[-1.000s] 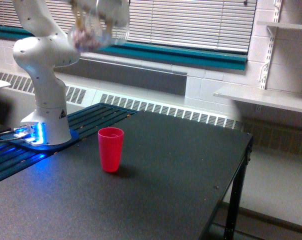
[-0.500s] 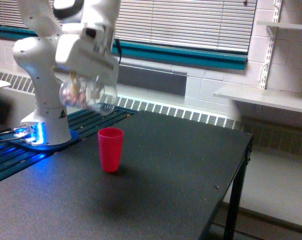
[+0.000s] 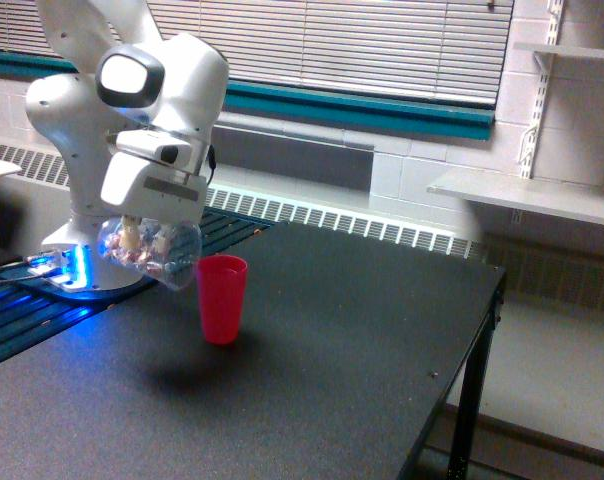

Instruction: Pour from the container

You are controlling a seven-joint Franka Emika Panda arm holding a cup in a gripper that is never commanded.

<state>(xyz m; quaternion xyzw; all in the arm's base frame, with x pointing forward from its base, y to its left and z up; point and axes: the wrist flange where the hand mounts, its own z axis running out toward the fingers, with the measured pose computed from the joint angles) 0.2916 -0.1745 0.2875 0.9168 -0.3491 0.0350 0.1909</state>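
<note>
My gripper (image 3: 142, 235) hangs low over the black table, shut on the container (image 3: 150, 252), a clear plastic cup with small pinkish-white wrapped candies showing inside. The container is tilted, its mouth pointing toward the exterior view's right and slightly down. Its rim sits just left of the red cup (image 3: 222, 298) and close to that cup's lip. The red cup stands upright on the table with its mouth open to the top. The fingers themselves are mostly hidden behind the clear container.
The arm's white base (image 3: 92, 250) stands on a blue-lit mount at the table's back left. The black table (image 3: 342, 340) ends at an edge on the exterior view's right. A radiator and window blinds run along the back wall, with white shelves at right.
The gripper has come down from near the top of the view to just above the table, carrying the container to the left side of the red cup. The red cup has not moved.
</note>
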